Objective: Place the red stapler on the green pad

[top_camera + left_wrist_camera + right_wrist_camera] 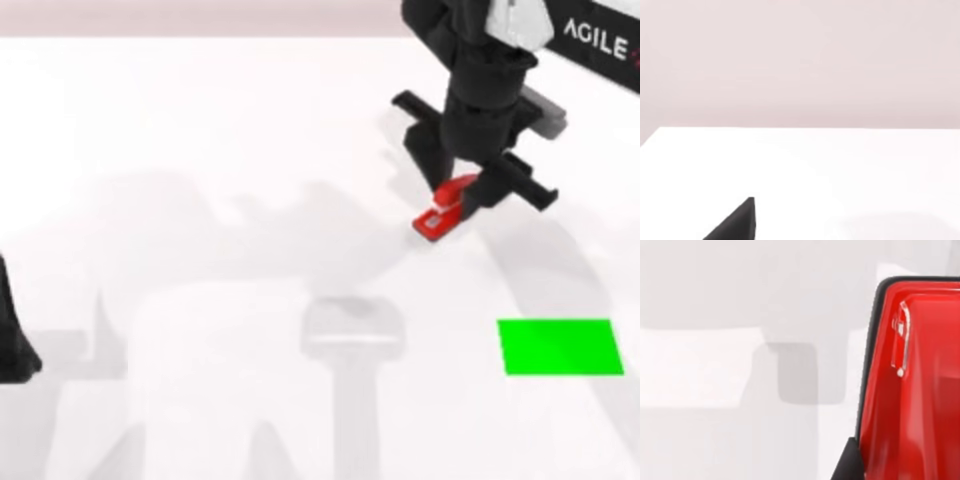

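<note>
The red stapler (440, 212) is at the back right of the table, slanting toward the front left, with a pale patch at its near end. My right gripper (462, 190) reaches down over its far end, shut on it across its width. In the right wrist view the stapler (920, 390) fills the side of the picture, with one dark fingertip (847, 465) against its dark edge. Whether it touches the table does not show. The green pad (560, 347) lies flat at the front right, well apart from the stapler. My left arm (12, 345) is parked at the left edge.
The white table (200, 150) carries only grey shadows of the arms around its middle. Its back edge meets a pale wall. The pad lies close to the right edge of the top view.
</note>
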Robot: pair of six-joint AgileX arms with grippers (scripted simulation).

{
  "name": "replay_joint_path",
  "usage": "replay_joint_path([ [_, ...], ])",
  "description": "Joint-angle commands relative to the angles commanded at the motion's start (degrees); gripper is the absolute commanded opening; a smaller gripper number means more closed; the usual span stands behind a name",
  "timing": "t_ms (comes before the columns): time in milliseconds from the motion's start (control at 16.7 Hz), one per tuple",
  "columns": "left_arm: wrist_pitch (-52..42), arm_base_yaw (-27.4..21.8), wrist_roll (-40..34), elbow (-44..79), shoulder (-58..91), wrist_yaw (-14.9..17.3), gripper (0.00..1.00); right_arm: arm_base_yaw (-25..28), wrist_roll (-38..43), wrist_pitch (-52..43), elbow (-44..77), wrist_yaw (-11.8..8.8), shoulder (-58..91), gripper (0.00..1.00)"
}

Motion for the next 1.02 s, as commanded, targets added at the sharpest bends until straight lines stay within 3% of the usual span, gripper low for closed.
replay_joint_path([
  [240,0.00,0.00,0.00,0.00,0.00,0.00,1.00,0.24,-0.34,-6.74,5.65,0.04,-1.05,0.00],
  [660,0.00,0.00,0.00,0.00,0.00,0.00,1.00,-0.04,-2.01,-7.11,5.24,-0.34,-1.27,0.00],
  [840,0.00,0.00,0.00,0.00,0.00,0.00,1.00,-0.17,-9.10,-8.10,3.39,-1.67,-2.78,0.00],
  [1020,0.00,0.00,0.00,0.00,0.00,0.00,1.00,-0.51,-21.57,-9.12,0.38,-3.37,-5.31,0.00],
])
